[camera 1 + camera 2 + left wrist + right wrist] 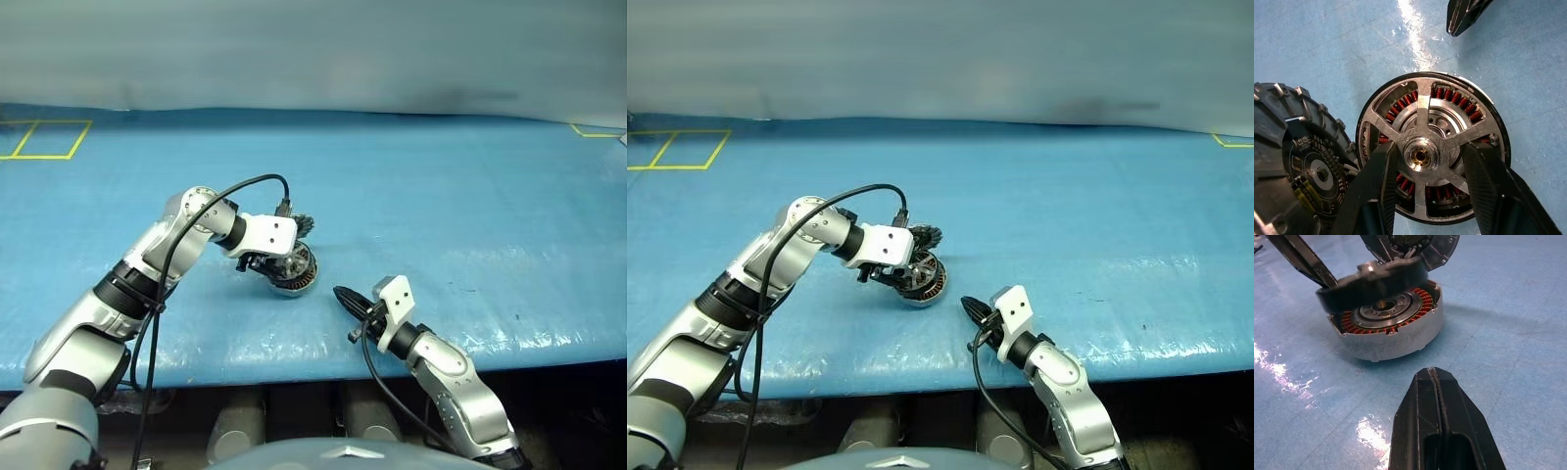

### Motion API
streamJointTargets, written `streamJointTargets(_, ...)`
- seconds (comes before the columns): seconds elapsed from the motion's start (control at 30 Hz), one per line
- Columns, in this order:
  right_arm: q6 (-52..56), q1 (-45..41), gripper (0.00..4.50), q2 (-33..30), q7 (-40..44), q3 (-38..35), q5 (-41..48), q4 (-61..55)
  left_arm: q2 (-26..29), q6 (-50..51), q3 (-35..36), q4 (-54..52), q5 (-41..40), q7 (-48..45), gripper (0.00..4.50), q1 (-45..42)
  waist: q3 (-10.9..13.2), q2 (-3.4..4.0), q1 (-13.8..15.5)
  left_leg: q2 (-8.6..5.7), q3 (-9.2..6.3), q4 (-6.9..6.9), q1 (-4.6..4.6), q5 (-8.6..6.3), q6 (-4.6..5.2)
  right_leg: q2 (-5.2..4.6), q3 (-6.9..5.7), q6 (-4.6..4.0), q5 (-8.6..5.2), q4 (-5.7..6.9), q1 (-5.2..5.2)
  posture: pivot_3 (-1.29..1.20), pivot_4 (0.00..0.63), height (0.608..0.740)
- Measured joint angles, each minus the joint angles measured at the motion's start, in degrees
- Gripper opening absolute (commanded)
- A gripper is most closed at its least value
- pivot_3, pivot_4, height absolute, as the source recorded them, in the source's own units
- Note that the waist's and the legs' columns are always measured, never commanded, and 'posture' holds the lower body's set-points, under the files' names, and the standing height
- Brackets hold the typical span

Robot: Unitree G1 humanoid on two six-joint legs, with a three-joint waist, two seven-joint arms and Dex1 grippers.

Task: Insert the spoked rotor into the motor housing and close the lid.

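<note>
The motor housing [1396, 340], a round grey cup with copper windings, stands on the blue table. The silver spoked rotor [1420, 156] sits over its opening, tilted, one side raised above the rim in the right wrist view. The lid [1308, 171] stands swung open beside the housing, its dark toothed underside showing. My left gripper [1430, 147] points down over the rotor, its fingers [1376, 176] apart on either side of the hub with gaps showing. My right gripper [1435, 377] is shut and empty, low over the table a short way in front of the housing.
A blue sheet [470, 196] covers the table, and its front edge [294, 367] runs just behind my right wrist. Yellow tape marks [44, 139] lie at the far left and the far right corner. A black cable [245, 186] loops over my left forearm.
</note>
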Motion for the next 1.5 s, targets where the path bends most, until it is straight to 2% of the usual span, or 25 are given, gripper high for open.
streamJointTargets(0.1, 0.00, 0.00, 0.00, 0.00, -0.03, -0.01, -0.03, 0.00, 0.00, -0.11, -0.06, 0.00, 0.07, -0.35, 4.40, 0.00, 0.00, 0.00, 0.00, 0.00, 0.00, 0.00, 0.00, 0.00, 0.00, 0.00, 0.00, 0.00, 0.00, 0.00, 0.00, 0.00, 0.150, 0.740)
streamJointTargets(0.3, 0.01, 0.00, 0.00, 0.01, -0.06, -0.04, -0.02, 0.00, -0.11, -0.02, -0.18, -0.02, 0.04, -1.19, 4.48, -0.01, 0.00, 0.00, 0.00, 0.00, 0.00, 0.00, 0.00, 0.00, 0.00, 0.00, 0.00, 0.00, 0.00, 0.00, 0.00, 0.00, 0.150, 0.740)
streamJointTargets(0.43, 0.17, -0.01, 0.00, -0.19, -0.05, -0.19, 0.05, -0.03, -0.14, 2.32, 0.72, -2.39, -3.07, -2.97, 4.48, 0.29, 0.00, 0.00, -0.02, 0.00, 0.00, -0.01, -0.01, 0.00, 0.00, 0.00, 0.00, 0.00, 0.00, -0.01, -0.01, 0.00, 0.150, 0.740)
streamJointTargets(0.57, 1.52, -0.17, 0.00, -0.97, -0.09, -0.83, 0.41, -0.59, 1.06, 5.25, 2.62, -6.54, -6.16, -4.18, 3.57, 2.41, 0.00, 0.01, -0.16, 0.01, 0.00, -0.02, 0.00, 0.00, 0.00, 0.00, 0.00, 0.00, 0.00, -0.01, -0.01, 0.00, 0.150, 0.740)
streamJointTargets(0.8, 8.28, -3.90, 0.00, -1.82, -1.27, -1.72, 1.95, -5.92, 3.12, 13.31, 7.52, -14.56, -12.71, -2.66, 1.21, 9.22, -0.01, 0.02, -0.11, 0.02, -0.01, 0.00, 0.01, 0.00, 0.00, -0.01, 0.00, -0.01, 0.00, 0.01, -0.01, 0.00, 0.150, 0.740)
streamJointTargets(0.9, 13.35, -6.77, 0.00, -1.67, -3.25, -1.47, 2.10, -7.61, 3.17, 17.14, 11.16, -18.53, -15.12, 1.33, 0.22, 14.00, -0.01, 0.03, -0.07, 0.02, -0.04, -0.03, 0.00, 0.00, 0.00, -0.01, -0.02, -0.01, -0.01, -0.01, -0.01, 0.00, 0.150, 0.740)
streamJointTargets(0.93, 14.91, -7.69, 0.00, -1.57, -4.04, -1.30, 1.96, -7.76, 3.14, 18.36, 12.41, -19.53, -15.95, 3.10, 0.04, 15.61, -0.01, 0.03, -0.07, 0.02, -0.04, -0.03, 0.00, 0.00, 0.00, -0.01, -0.02, -0.01, -0.01, -0.01, -0.01, 0.00, 0.150, 0.740)
streamJointTargets(1.13, 20.53, -12.08, 0.00, 0.42, -6.53, 2.33, 1.30, -9.03, 1.32, 18.99, 20.77, -25.13, -18.66, 12.97, 0.04, 26.86, -0.02, 0.04, -0.14, 0.02, -0.03, -0.08, 0.01, 0.00, 0.00, -0.04, -0.02, -0.01, 0.00, -0.07, -0.01, 0.00, 0.150, 0.740)
streamJointTargets(1.37, 27.65, -18.84, 0.00, 6.19, -10.52, 6.73, 0.41, -8.57, -6.66, 11.19, 30.01, -30.71, -19.99, 26.40, 0.04, 41.77, -0.02, 0.04, 0.22, -0.02, -0.04, -0.08, 0.01, 0.00, -0.02, -0.09, -0.04, -0.02, 0.01, -0.10, 0.01, 0.00, 0.150, 0.740)
streamJointTargets(1.5, 28.89, -21.74, 0.00, 7.60, -11.21, 7.90, -0.05, -6.27, -11.33, 7.46, 30.97, -31.23, -19.24, 33.26, 0.04, 46.52, -0.05, 0.03, 0.36, -0.05, 0.01, -0.06, 0.03, 0.00, -0.02, -0.13, -0.03, -0.02, 0.02, -0.12, 0.03, 0.00, 0.150, 0.740)
